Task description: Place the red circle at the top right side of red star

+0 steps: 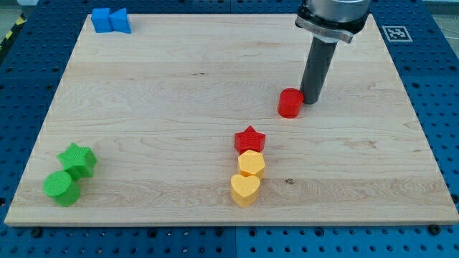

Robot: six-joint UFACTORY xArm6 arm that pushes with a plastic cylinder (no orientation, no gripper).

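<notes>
The red circle [290, 103] is a short red cylinder on the wooden board, right of centre. The red star [249, 139] lies below and to the left of it, near the board's middle. The circle is up and to the right of the star, with a gap between them. My tip [310, 100] stands just to the right of the red circle, touching or almost touching its upper right side.
A yellow hexagon [252, 163] sits right under the red star, with a yellow heart [245, 190] below that. A green star [77, 159] and green cylinder [62, 187] sit at bottom left. Two blue blocks [110, 21] lie at top left. The board [179, 86] rests on a blue perforated table.
</notes>
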